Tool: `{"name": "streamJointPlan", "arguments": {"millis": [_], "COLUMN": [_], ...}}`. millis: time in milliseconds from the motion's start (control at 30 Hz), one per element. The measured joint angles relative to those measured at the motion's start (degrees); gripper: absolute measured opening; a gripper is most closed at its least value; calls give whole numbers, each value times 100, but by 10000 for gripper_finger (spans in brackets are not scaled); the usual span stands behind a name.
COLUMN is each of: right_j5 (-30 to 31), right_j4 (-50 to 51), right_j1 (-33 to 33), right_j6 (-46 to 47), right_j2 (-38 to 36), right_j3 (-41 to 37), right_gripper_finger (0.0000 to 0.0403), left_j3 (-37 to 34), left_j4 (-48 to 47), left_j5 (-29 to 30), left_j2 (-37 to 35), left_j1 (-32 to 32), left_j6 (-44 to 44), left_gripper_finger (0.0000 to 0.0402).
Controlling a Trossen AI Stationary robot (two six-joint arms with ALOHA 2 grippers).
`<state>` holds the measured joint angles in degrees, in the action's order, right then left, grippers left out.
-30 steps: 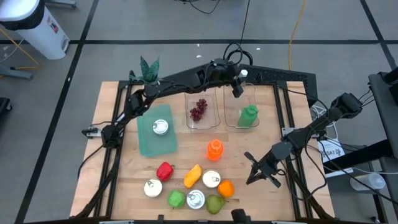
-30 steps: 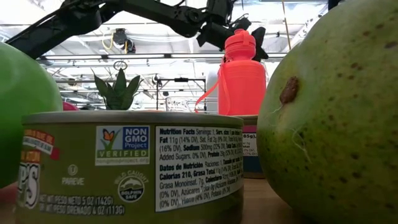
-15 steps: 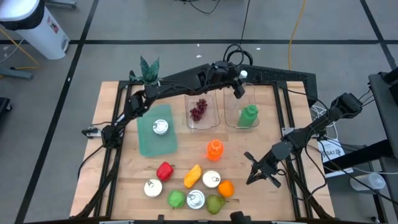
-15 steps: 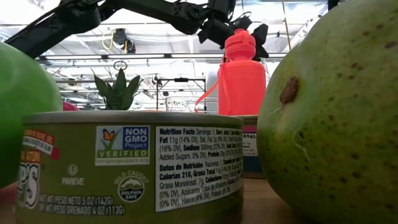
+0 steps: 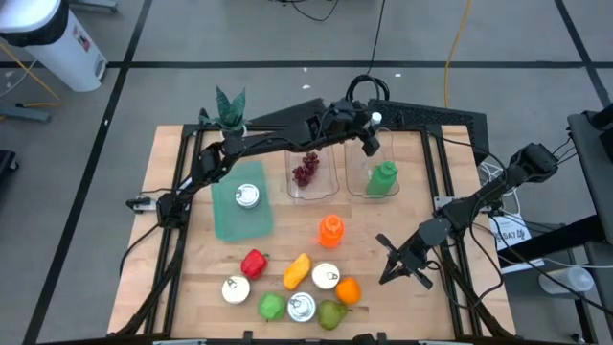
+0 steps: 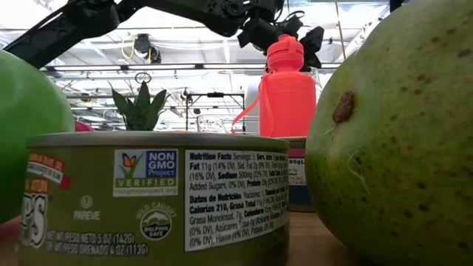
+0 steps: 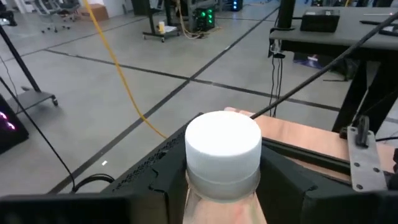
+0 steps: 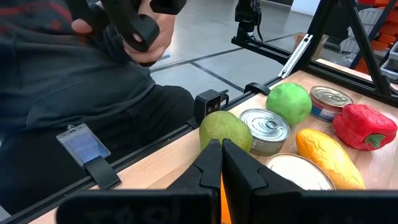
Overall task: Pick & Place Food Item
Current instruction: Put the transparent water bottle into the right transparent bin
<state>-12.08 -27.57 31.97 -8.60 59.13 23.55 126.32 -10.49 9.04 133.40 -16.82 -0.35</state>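
Two clear trays sit at the back of the surface [image 5: 192,153]: one [image 5: 329,184] holds grapes [image 5: 306,170], the other [image 5: 359,188] a green bottle [image 5: 383,179]. The left gripper [image 5: 369,144] hangs above that second tray, its fingers [image 7: 283,177] narrow on either side of a white-capped bottle [image 7: 222,143]; whether they press it or have just let go, I cannot tell. The right gripper [image 5: 402,273] waits near the front right, fingers together. The risk is a poor release: if the grip slackens while the bottle is high or tilted, it could drop onto the green bottle, topple, or strike the tray rim and roll off the back edge. A sideways pull-out could also drag the cap along. The front cluster of fruit and cans [image 5: 302,307] lies well apart and looks safe.
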Motion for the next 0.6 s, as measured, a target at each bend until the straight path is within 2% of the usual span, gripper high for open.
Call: {"name": "streamJointPlan", "arguments": {"millis": [233, 600], "right_j5": [0, 0], "right_j4": [-2, -1], "right_j1": [0, 1], "right_j6": [0, -2], "right_j2": [0, 0], "right_j3": [0, 0], "right_gripper_finger": [2, 2], "left_j3": [-11, -22], "left_j4": [-162, -345], "left_j5": [59, 152], "left_j2": [11, 15], "left_j1": [20, 145], "left_j6": [-149, 143], "left_gripper_finger": [228, 290]}}
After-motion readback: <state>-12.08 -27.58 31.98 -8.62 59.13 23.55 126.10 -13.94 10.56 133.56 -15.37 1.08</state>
